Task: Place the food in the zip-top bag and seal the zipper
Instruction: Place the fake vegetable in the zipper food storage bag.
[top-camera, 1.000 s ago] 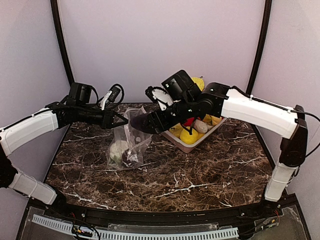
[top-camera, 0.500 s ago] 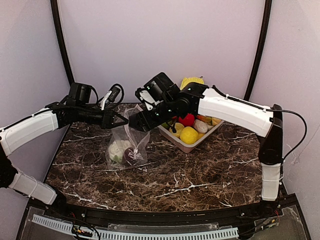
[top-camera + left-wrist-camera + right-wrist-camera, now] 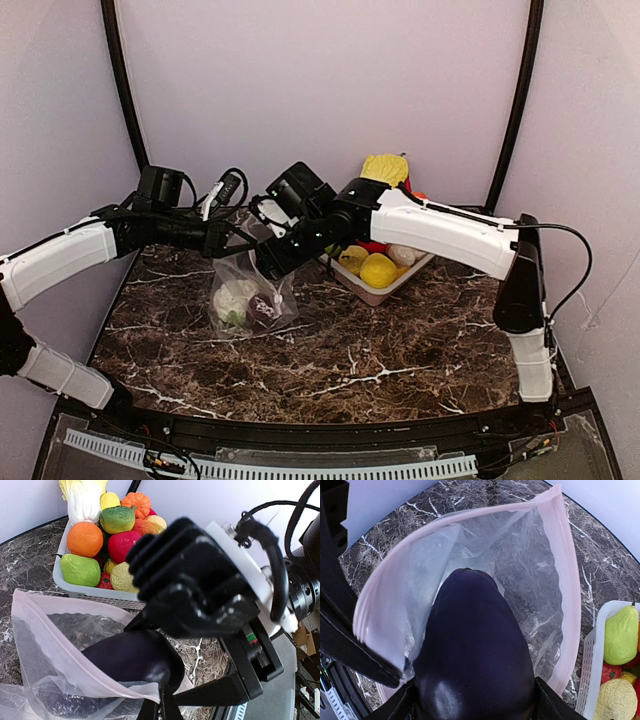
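**Purple piece at the bag mouth: push deep, then let go**

Pinches the purple piece (image 3: 475, 655) across its broad end with the right gripper (image 3: 272, 258), narrow end already poking through the mouth of the zip-top bag (image 3: 250, 290). Clamps the bag's lip with the left gripper (image 3: 235, 240), fingers pressed together on the film, lifting the mouth open above the table (image 3: 400, 350). Shows the zipper (image 3: 565, 580) ringing the piece as a pink loop in the right wrist view.

Best handled this way, as a judgement:
- Drive along the bag's length, down toward the cauliflower (image 3: 232, 300) and the dark round piece (image 3: 263, 310) lying at the bottom.
- Spread the right fingers only once the wide end clears the zipper.
- Back out straight, to avoid dragging the lip.
- Hold the left pinch high and steady, or risk a collapsing mouth.

Counts:
- One bag and one zipper.
- Two grippers, both gripping.
- Three pieces in play: one in the grip and two inside the bag.
- One tray (image 3: 385, 292) just beside the bag, holding at least ten pieces in the left wrist view.
- A lemon (image 3: 378, 270) among the tray's pieces.
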